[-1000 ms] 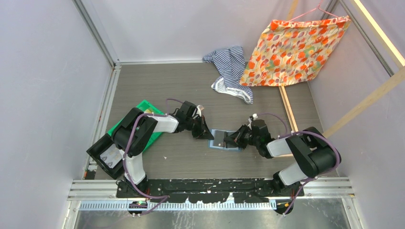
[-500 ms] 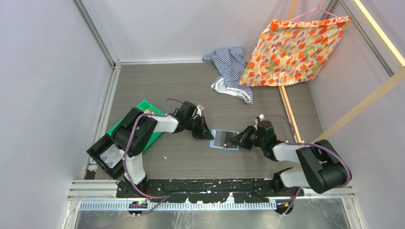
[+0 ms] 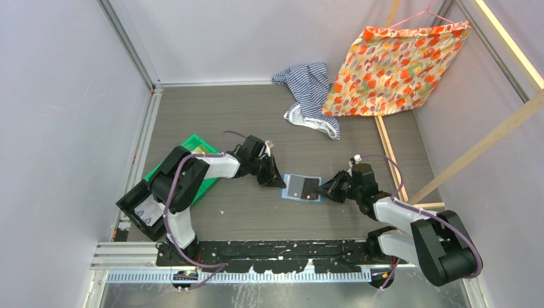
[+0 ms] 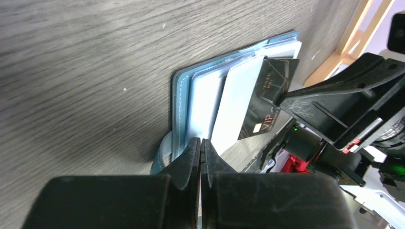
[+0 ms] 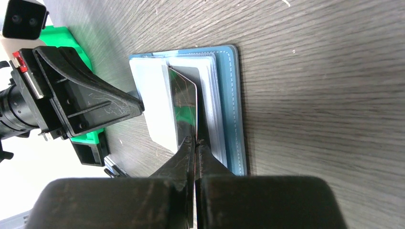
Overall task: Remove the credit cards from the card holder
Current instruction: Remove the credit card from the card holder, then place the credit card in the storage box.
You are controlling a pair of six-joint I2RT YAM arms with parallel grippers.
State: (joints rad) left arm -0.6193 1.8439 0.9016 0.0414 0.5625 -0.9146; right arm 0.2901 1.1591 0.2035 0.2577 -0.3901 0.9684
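Card holder lies open on the desk at the middle of the top view, between our two arms. Our left pincer is pressed together, its tips at the holder's left edge; we cannot tell whether it grips that edge. Our right pincer pinches a dark credit card that lies partly over the holder's clear sleeves. A green bin sits at the left.
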